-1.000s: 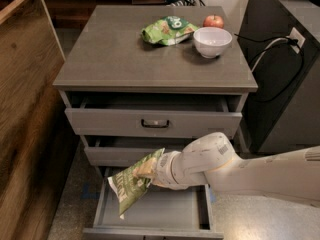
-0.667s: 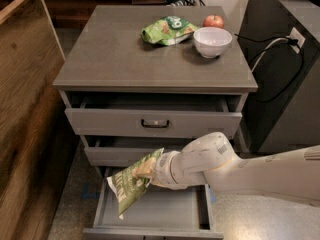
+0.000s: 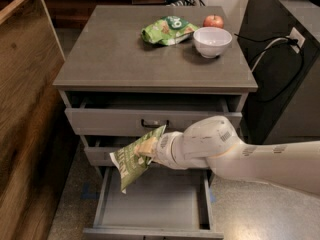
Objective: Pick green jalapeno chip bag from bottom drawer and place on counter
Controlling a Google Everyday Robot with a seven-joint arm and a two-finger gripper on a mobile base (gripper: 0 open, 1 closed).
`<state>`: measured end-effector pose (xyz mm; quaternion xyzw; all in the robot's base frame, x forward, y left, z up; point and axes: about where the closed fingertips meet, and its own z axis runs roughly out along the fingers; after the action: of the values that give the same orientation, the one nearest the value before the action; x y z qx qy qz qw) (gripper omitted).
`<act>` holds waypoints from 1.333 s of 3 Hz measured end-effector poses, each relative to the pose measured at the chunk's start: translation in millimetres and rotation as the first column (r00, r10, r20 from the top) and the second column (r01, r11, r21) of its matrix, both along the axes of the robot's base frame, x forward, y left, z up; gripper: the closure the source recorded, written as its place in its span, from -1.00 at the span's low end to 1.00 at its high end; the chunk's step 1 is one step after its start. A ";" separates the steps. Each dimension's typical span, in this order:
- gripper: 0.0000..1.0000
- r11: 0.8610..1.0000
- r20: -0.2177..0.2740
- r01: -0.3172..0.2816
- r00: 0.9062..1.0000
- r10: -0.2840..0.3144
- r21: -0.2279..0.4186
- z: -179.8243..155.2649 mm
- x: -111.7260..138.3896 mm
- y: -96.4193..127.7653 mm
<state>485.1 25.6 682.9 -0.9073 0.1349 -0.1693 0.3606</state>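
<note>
The bottom drawer (image 3: 150, 206) stands open under the green jalapeno chip bag (image 3: 134, 159), which the claw (image 3: 148, 148) grips by its upper edge; hanging tilted, it could slip out. Going up, it may catch the slightly open top drawer (image 3: 110, 120) or the bench (image 3: 115, 54) edge, then bump the white bowl (image 3: 212, 40).

Crinkled olive-green jalapeno chip bag (image 3: 134, 159), tilted, apparently clamped in end effector (image 3: 147, 148), above open bottom drawer (image 3: 155, 204), grey counter (image 3: 115, 54) higher up

Tool (image 3: 146, 147) w/ chip bag (image 3: 131, 160) above bottom drawer (image 3: 150, 204) (bowl (image 3: 212, 40) on counter (image 3: 110, 54)).
</note>
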 end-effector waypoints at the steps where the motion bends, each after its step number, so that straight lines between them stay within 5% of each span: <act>1: 1.00 1.000 0.117 0.013 0.993 -0.011 -0.016 43.0 32.0 -2.0; 2: 1.00 1.000 0.215 0.009 0.977 -0.004 -0.020 87.9 49.2 -2.9; 4: 1.00 1.000 0.317 0.020 0.948 -0.017 -0.006 172.9 57.0 2.9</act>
<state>542.1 28.4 855.8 -0.8686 0.0831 -0.3169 0.3717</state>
